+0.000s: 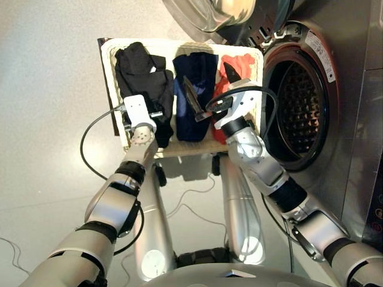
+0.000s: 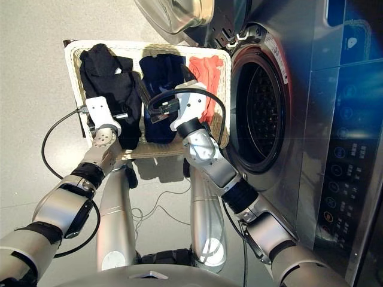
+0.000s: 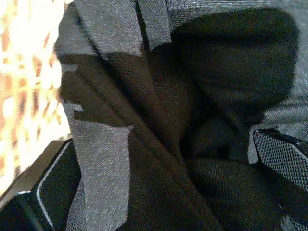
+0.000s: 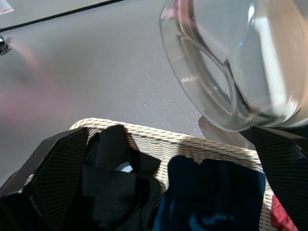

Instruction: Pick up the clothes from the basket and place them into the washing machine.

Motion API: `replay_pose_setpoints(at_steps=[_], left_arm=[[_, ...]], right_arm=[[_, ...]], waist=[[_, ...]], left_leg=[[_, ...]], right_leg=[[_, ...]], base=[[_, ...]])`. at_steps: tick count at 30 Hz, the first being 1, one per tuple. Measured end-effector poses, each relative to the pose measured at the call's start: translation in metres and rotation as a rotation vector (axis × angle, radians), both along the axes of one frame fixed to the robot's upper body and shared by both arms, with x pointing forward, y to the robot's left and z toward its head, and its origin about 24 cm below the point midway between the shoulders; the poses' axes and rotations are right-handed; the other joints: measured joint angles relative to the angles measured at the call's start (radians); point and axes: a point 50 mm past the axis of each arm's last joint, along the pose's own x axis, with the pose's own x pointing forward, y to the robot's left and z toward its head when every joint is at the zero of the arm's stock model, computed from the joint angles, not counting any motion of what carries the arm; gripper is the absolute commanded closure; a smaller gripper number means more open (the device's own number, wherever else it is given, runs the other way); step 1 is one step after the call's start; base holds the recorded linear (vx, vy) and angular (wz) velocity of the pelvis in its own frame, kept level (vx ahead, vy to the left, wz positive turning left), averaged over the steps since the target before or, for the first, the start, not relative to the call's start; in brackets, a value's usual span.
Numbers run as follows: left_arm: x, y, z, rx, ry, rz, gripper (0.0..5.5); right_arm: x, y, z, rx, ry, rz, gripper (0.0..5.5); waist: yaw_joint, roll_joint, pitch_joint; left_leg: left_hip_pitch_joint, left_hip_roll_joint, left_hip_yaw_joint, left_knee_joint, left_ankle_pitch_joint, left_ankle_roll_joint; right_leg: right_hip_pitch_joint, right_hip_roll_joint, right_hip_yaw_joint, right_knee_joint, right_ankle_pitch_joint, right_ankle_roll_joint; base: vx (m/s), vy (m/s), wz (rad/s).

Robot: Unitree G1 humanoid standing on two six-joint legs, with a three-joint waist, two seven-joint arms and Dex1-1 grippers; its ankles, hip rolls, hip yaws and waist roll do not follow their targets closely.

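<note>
— Lying where, the garments?
— All three in the basket [image 1: 109,57]: black garment [image 1: 143,78] left, navy garment [image 1: 194,89] middle, coral-red garment [image 1: 239,66] right, beside the washing machine [image 1: 299,101].
— Grippers?
— Right gripper [image 1: 206,89] spread wide above the navy; left gripper [image 3: 159,192] pressed into black cloth, fingers apart.

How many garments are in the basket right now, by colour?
Black garment: 1
Navy garment: 1
Red garment: 1
Total: 3, all in the basket; none in the washing machine drum as far as it shows.
</note>
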Motion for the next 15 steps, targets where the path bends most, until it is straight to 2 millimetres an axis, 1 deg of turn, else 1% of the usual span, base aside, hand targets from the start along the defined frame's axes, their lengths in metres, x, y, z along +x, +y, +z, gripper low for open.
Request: replay_pose_setpoints(at_steps=[3, 6, 8, 10, 11, 12, 13, 14, 15], left_arm=[[0.003, -0.001, 0.005, 0.004, -0.012, 0.0, 0.0], [0.003, 0.0, 0.005, 0.006, -0.01, -0.001, 0.0], [0.004, 0.0, 0.006, 0.006, -0.01, -0.001, 0.0], [0.004, 0.0, 0.008, 0.008, -0.024, -0.002, 0.0], [0.004, 0.0, 0.008, 0.01, -0.029, -0.003, 1.08], [0.004, 0.001, 0.008, 0.016, -0.028, 0.004, 3.17], [0.004, 0.004, 0.008, 0.02, -0.026, 0.013, 5.0], [0.003, 0.008, 0.009, 0.029, -0.026, 0.021, 5.5], [0.003, 0.01, 0.009, 0.033, -0.025, 0.026, 5.5]], right_arm=[[0.0, 0.0, 0.002, 0.005, -0.001, 0.012, 0.0], [0.0, 0.001, 0.004, 0.009, -0.009, 0.024, 0.0], [-0.003, 0.002, 0.007, 0.016, -0.023, 0.044, 0.0], [-0.005, 0.002, 0.01, 0.025, -0.033, 0.062, 0.0], [-0.005, 0.002, 0.011, 0.026, -0.033, 0.064, 0.0], [-0.005, 0.002, 0.01, 0.026, -0.032, 0.067, 0.0], [-0.005, 0.002, 0.01, 0.024, -0.033, 0.07, 0.0], [-0.005, 0.002, 0.011, 0.023, -0.035, 0.072, 0.0], [-0.005, 0.002, 0.011, 0.024, -0.034, 0.074, 0.0]], waist=[[-0.001, -0.001, 0.0], [-0.004, -0.002, 0.0], [-0.005, -0.003, -0.001], [-0.005, -0.004, -0.001], [-0.004, -0.004, -0.001], [-0.004, -0.005, -0.001], [-0.005, -0.005, -0.001], [-0.005, -0.006, -0.001], [-0.004, -0.006, -0.001]], left_leg=[[-0.022, 0.001, -0.002, 0.015, -0.003, 0.0], [-0.024, 0.002, -0.001, 0.024, -0.008, 0.003], [-0.03, 0.003, -0.001, 0.027, -0.012, -0.002], [-0.041, 0.003, -0.001, 0.032, -0.012, -0.002], [-0.045, 0.004, -0.001, 0.037, -0.013, -0.002], [-0.048, 0.006, -0.001, 0.044, -0.015, -0.001], [-0.049, 0.006, -0.001, 0.044, -0.016, -0.002], [-0.049, 0.005, -0.001, 0.044, -0.016, -0.002], [-0.049, 0.005, -0.001, 0.045, -0.017, -0.002]], right_leg=[[-0.019, 0.0, 0.001, 0.007, 0.0, 0.0], [-0.02, 0.001, 0.002, 0.006, 0.0, 0.0], [-0.025, 0.001, 0.003, 0.009, 0.0, 0.0], [-0.038, 0.002, 0.004, 0.014, 0.0, 0.0], [-0.041, 0.003, 0.005, 0.016, 0.0, 0.0], [-0.042, 0.004, 0.005, 0.018, 0.0, 0.0], [-0.042, 0.004, 0.006, 0.018, 0.0, 0.0], [-0.042, 0.004, 0.006, 0.018, 0.0, 0.0], [-0.042, 0.004, 0.006, 0.018, 0.0, 0.0]], base=[[0.0, 0.0, 0.0], [0.0, 0.0, 0.0], [0.0, 0.0, 0.0], [0.0, 0.0, 0.0], [0.0, 0.0, 0.0], [0.0, 0.0, 0.0], [0.0, 0.0, 0.0], [0.0, 0.0, 0.0], [0.0, 0.0, 0.0]])
